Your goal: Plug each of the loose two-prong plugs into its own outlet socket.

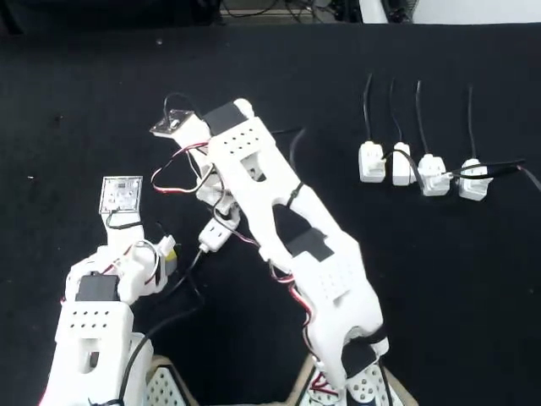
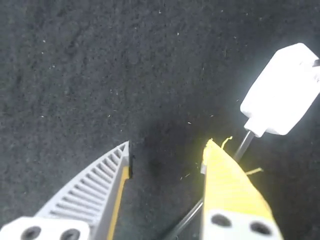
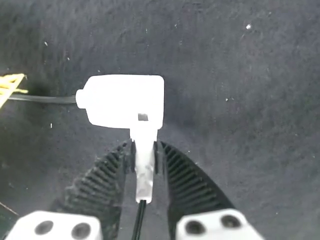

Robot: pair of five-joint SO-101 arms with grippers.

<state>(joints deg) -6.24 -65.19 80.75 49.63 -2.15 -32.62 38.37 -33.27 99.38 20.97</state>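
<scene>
White plug (image 3: 144, 167) pinched between right jaws, touching socket (image 3: 122, 102)

Left arm (image 1: 95, 317) folded low at the near side. Left gripper (image 2: 167, 150) points down, jaws apart, nothing between them. Right arm (image 1: 270, 194) stretched forward, slanting across toward the left arm. Right gripper (image 3: 145, 150) angled down, fingers clamped on a white plug (image 3: 145, 172).

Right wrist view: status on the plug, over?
Right gripper shut on white plug, plug butted against socket block. Left gripper open, yellow finger beside block's cable. Seating unconfirmed.
</scene>
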